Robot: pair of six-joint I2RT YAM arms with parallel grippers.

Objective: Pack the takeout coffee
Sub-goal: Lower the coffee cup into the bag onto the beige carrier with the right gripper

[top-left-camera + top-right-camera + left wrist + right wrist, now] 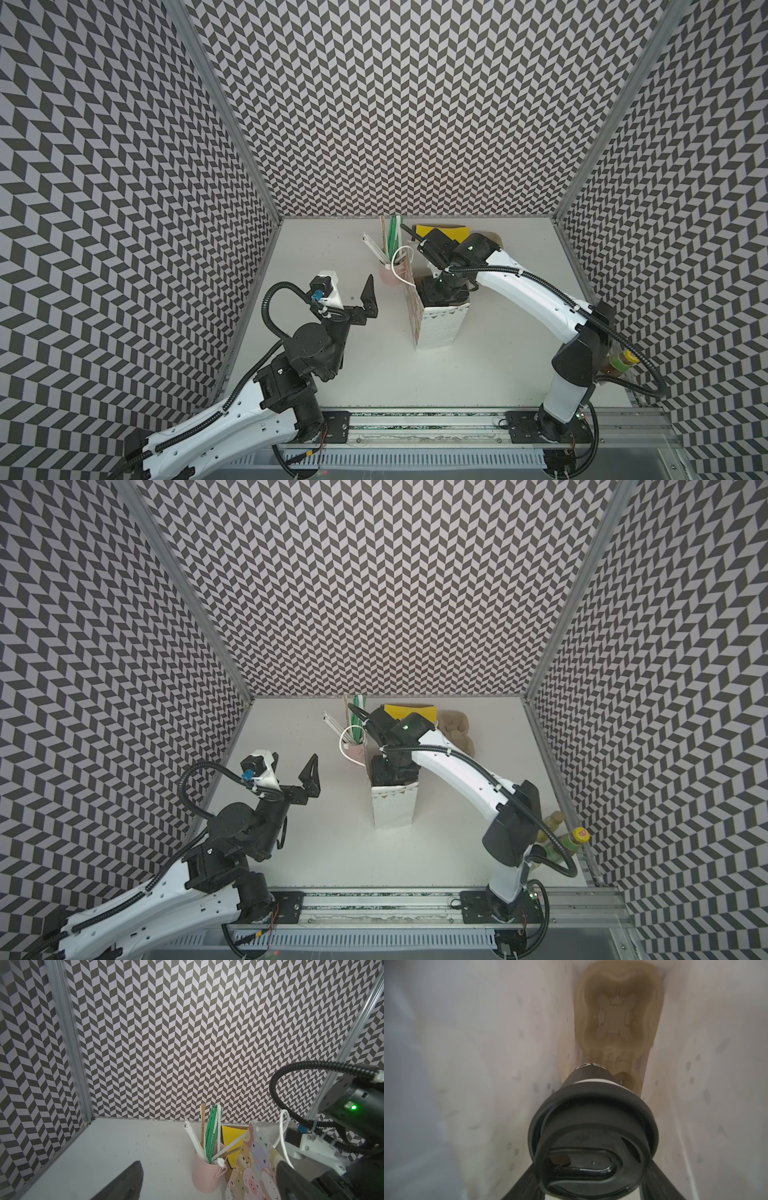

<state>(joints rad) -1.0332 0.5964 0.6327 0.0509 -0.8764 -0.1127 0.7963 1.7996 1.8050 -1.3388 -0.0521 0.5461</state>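
In the right wrist view the takeout coffee [591,1126], a black cup with a black lid, hangs upright inside the paper bag [488,1064]. My right gripper [592,1167] is shut on it, one finger on each side of the lid. A brown cardboard cup carrier [616,1012] lies at the bag's bottom beneath the cup. In both top views the right arm reaches down into the standing white bag [440,328] [392,808], which hides the cup. My left gripper [351,295] [291,773] [207,1184] stands wide open and empty, left of the bag.
A pink cup with straws [390,274] [205,1174] stands just behind and left of the bag. A yellow packet [440,230] and another brown carrier [457,729] lie near the back wall. Bottles [573,837] stand at the right edge beside the right arm.
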